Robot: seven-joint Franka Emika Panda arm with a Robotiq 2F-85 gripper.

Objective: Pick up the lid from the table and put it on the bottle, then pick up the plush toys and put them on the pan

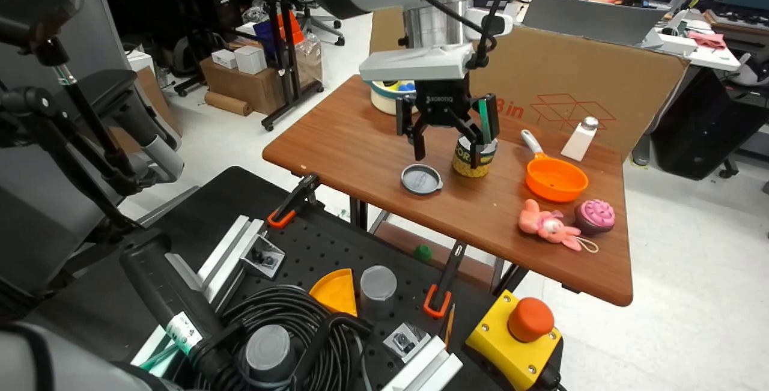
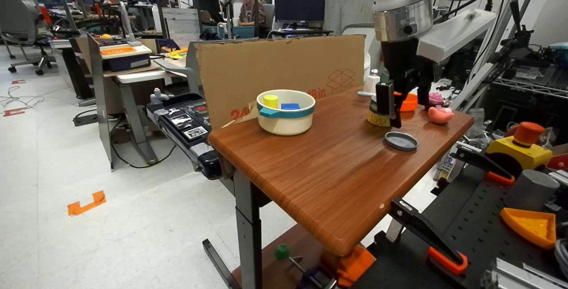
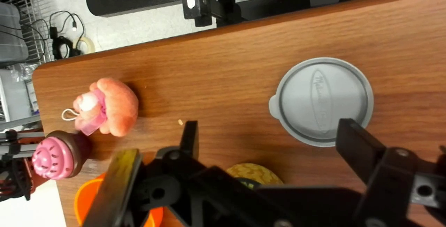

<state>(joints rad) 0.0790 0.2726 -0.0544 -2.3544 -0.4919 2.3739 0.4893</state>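
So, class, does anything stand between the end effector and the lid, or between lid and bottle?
Nothing visible stands between the open end effector and the lid, nor between the lid and the bottle. The end effector partly hides the bottle in both exterior views; their clearance is uncertain.

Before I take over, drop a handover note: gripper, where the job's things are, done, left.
Gripper: open, nothing held, above the table near the lid and the can.
Lid: flat on the table, beside the can but apart from it.
Can: upright, lid off.
Toys: pink bunny and cupcake toy, both on the table near the orange pan, neither in it.
Done: none of the steps.
Left: lid onto the can, then both toys into the pan.
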